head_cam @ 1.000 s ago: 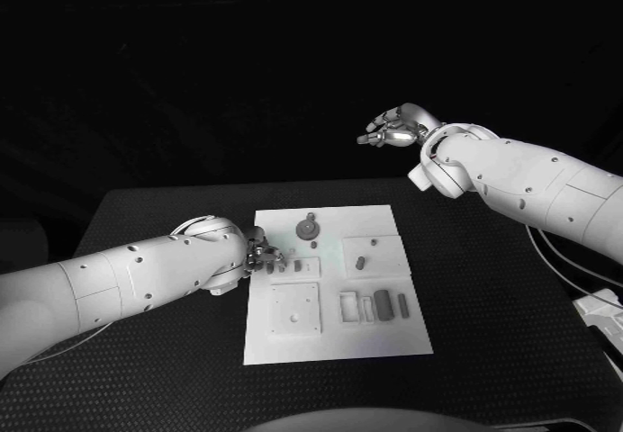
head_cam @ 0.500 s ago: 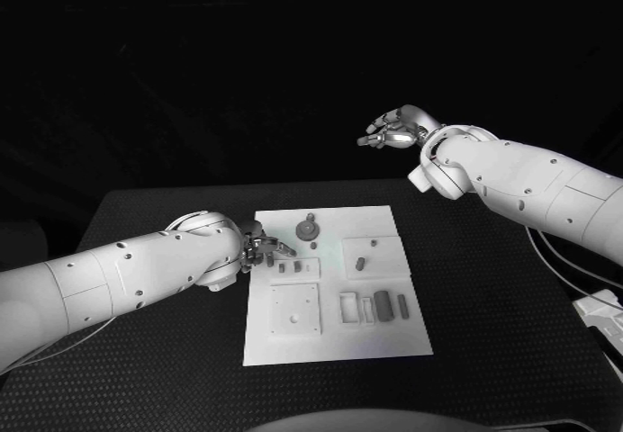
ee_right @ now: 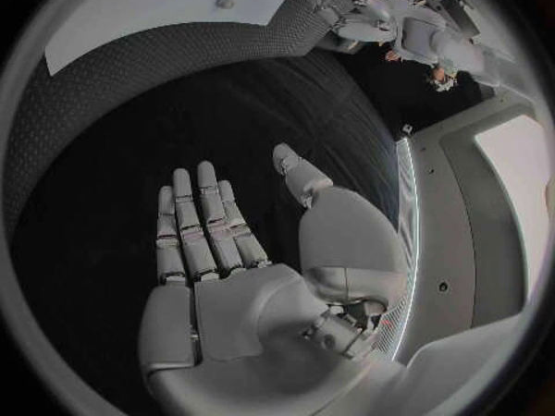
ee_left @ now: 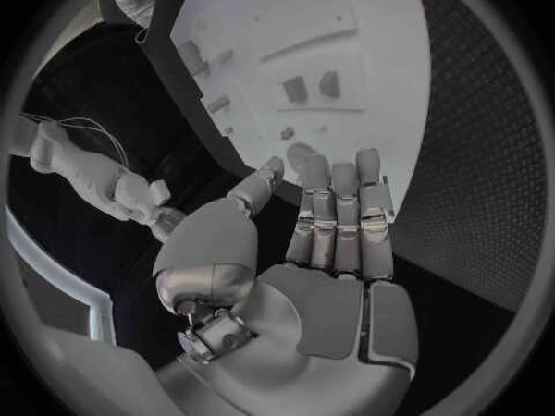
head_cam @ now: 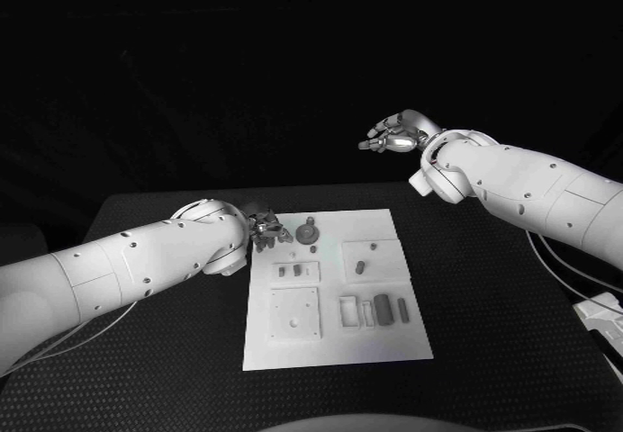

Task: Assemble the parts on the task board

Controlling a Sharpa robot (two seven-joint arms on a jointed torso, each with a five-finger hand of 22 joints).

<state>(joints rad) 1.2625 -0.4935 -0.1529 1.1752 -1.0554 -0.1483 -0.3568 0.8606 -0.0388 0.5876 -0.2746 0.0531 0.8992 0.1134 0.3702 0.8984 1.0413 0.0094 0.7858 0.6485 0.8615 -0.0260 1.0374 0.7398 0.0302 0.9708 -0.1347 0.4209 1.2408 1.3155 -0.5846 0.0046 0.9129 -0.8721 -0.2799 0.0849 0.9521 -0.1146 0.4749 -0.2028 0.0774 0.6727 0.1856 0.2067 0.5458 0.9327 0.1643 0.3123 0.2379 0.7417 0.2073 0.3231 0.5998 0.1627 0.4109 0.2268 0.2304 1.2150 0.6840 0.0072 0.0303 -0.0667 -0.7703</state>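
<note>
The white task board (head_cam: 335, 342) lies in the middle of the table. On it are small dark parts: a round piece (head_cam: 308, 232) near its far edge, a short peg (head_cam: 358, 265), and two upright blocks (head_cam: 381, 307) beside a pale frame (head_cam: 350, 309). My left hand (head_cam: 266, 226) hovers at the board's far left corner, close to the round piece, fingers apart and holding nothing. The left wrist view has the left hand (ee_left: 329, 222) with straight fingers over the board (ee_left: 347, 9). My right hand (head_cam: 393, 133) is raised high beyond the table's far side; the right hand (ee_right: 220, 240) holds nothing.
A pale square plate (head_cam: 296, 310) lies on the board's near left part. The black table (head_cam: 493, 297) has bare room on both sides of the board. White cables (head_cam: 591, 310) run along the table's right edge.
My left hand has moved from the board's left edge toward its far left corner, near the round piece. My right hand has stayed almost still.
</note>
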